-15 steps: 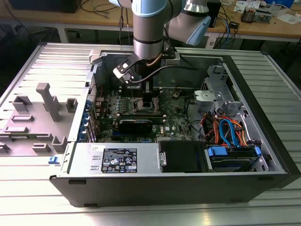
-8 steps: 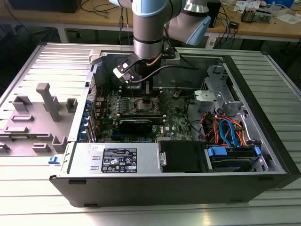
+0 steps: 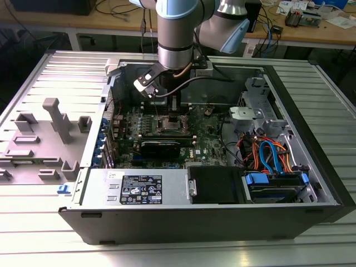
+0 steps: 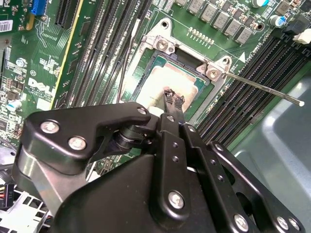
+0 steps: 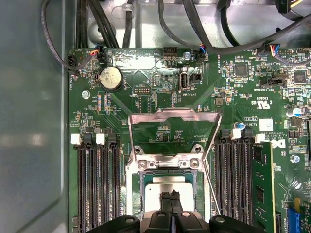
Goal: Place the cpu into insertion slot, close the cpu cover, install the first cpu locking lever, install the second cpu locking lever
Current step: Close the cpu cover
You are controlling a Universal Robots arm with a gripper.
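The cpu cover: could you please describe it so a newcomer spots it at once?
In the open computer case, find the green circuit board and the insertion slot where the cpu lies under the gripper. The cpu cover is the thin silvery plate swung open at that slot's edge; unlike the long black memory slots beside it, it has a large square cut-out.

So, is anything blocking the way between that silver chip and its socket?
Nothing visible: the cpu lies in the insertion slot under the gripper, and the cpu cover stands swung open, clear of it.
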